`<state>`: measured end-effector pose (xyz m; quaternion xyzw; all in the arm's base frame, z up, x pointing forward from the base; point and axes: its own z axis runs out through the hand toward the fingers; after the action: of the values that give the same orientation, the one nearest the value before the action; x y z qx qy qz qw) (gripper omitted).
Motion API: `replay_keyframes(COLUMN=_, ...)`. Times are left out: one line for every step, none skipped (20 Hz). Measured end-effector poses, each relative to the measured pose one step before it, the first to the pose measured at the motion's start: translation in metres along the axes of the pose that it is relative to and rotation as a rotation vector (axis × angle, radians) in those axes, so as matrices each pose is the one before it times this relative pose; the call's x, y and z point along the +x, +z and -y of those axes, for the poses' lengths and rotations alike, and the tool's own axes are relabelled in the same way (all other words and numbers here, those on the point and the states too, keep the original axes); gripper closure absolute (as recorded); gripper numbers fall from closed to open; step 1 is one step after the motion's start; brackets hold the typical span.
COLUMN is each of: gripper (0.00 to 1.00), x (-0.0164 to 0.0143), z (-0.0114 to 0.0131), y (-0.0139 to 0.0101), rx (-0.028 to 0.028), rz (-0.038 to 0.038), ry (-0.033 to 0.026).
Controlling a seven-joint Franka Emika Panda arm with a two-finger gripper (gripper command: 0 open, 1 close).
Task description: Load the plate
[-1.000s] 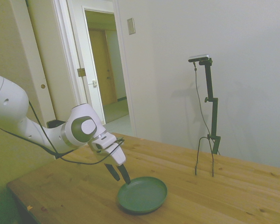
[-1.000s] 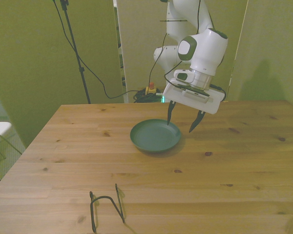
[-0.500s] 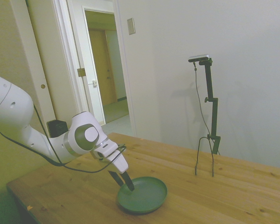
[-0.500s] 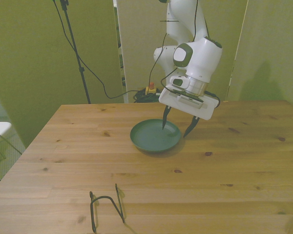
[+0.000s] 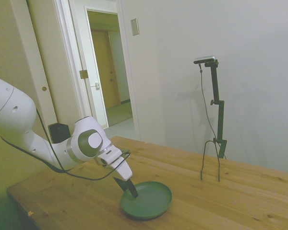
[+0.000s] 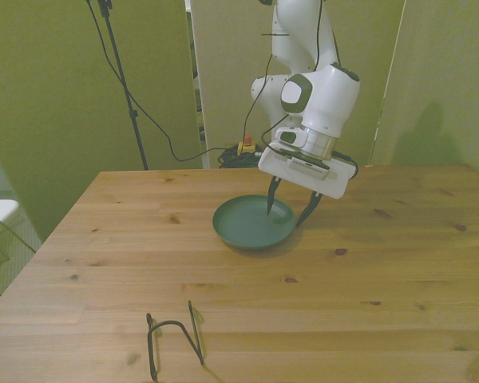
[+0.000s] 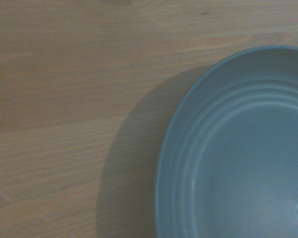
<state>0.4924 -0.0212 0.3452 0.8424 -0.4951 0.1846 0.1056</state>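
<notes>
One green plate (image 6: 253, 223) lies flat mid-surface (image 6: 367, 287), the hand (image 6: 290, 209) spread apart astride its right rim in the front view; it looks light, stiff and slippery, so pinching that raised rim seems best.

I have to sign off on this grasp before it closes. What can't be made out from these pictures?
- Side view: the hand has one finger behind the other, so where each stands against the plate rim is hidden.
- Front view: fingertip contact with the rim is too small to tell.
- Wrist view: plate cut off by the picture's edge.
</notes>
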Motion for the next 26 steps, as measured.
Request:
replay_keyframes(gripper=1.0, x=-0.00013, z=0.00005, y=0.00016, rx=-0.00004, rz=0.00278, ry=0.00312)
replay_keyframes(gripper=1.0, x=-0.00018, z=0.00006, y=0.00023, rx=-0.00021, rz=0.00251, ry=0.00256)
replay_keyframes(gripper=1.0, x=-0.00024, z=0.00006, y=0.00037, rx=-0.00047, rz=0.00193, ry=0.00146)
replay_keyframes(gripper=1.0, x=-0.00048, z=0.00018, y=0.00041, rx=-0.0005, rz=0.00228, ry=0.00115)
replay_keyframes(gripper=1.0, x=-0.00074, z=0.00036, y=0.00034, rx=-0.00014, rz=0.00433, ry=0.00327)
replay_keyframes(gripper=1.0, x=-0.0007, z=0.00038, y=0.00014, rx=0.00023, rz=0.00418, ry=0.00334)
replay_keyframes(gripper=1.0, x=-0.00062, z=0.00036, y=-0.00006, rx=0.00038, rz=0.00211, ry=0.00109)
replay_keyframes(gripper=1.0, x=-0.00045, z=0.00029, y=-0.00017, rx=0.0005, rz=0.0009, ry=0.00013)
replay_keyframes(gripper=1.0, x=-0.00038, z=0.00027, y=-0.00018, rx=0.00051, rz=0.00072, ry=0.00003)
replay_keyframes(gripper=1.0, x=-0.00032, z=0.00024, y=-0.00017, rx=0.00047, rz=0.00092, ry=0.00049)
replay_keyframes(gripper=1.0, x=-0.00024, z=0.00021, y=-0.00016, rx=0.00051, rz=0.0017, ry=0.00169)
replay_keyframes(gripper=1.0, x=-0.00002, z=0.00014, y=-0.00013, rx=0.00045, rz=0.00162, ry=0.00216)
replay_keyframes(gripper=1.0, x=0.00009, z=0.00007, y=-0.00008, rx=0.00042, rz=0.0029, ry=0.00387)
replay_keyframes(gripper=1.0, x=0.00012, z=0.00009, y=-0.00011, rx=0.00053, rz=0.00312, ry=0.00402)
replay_keyframes(gripper=1.0, x=0.00062, z=0.00055, y=-0.00069, rx=0.00175, rz=-0.00046, ry=0.00134)
replay_keyframes(gripper=1.0, x=0.00084, z=0.00077, y=-0.00095, rx=0.00234, rz=-0.00053, ry=0.00196)
replay_keyframes(gripper=1.0, x=0.00068, z=0.00064, y=-0.00074, rx=0.00205, rz=0.00203, ry=0.00404)
replay_keyframes(gripper=1.0, x=0.00045, z=0.00052, y=-0.00059, rx=0.00184, rz=0.00429, ry=0.00537)
replay_keyframes(gripper=1.0, x=0.00025, z=0.00063, y=-0.00067, rx=0.00198, rz=0.00397, ry=0.00514)
replay_keyframes(gripper=1.0, x=-0.00003, z=0.00071, y=-0.00068, rx=0.00224, rz=0.00651, ry=0.00651)
replay_keyframes(gripper=1.0, x=0.00015, z=0.00098, y=-0.00098, rx=0.00308, rz=0.00668, ry=0.0056)
replay_keyframes(gripper=1.0, x=0.00058, z=0.0009, y=-0.00109, rx=0.00325, rz=0.00618, ry=0.00522)
replay_keyframes(gripper=1.0, x=0.00052, z=0.00096, y=-0.00133, rx=0.00398, rz=0.00855, ry=0.00918)
replay_keyframes(gripper=1.0, x=0.00071, z=0.00167, y=-0.00239, rx=0.00687, rz=0.01183, ry=0.00779)
replay_keyframes(gripper=1.0, x=0.00125, z=0.00202, y=-0.00342, rx=0.00923, rz=0.01121, ry=0.00759)
replay_keyframes(gripper=1.0, x=0.00131, z=0.00278, y=-0.00498, rx=0.01278, rz=0.01154, ry=0.00939)
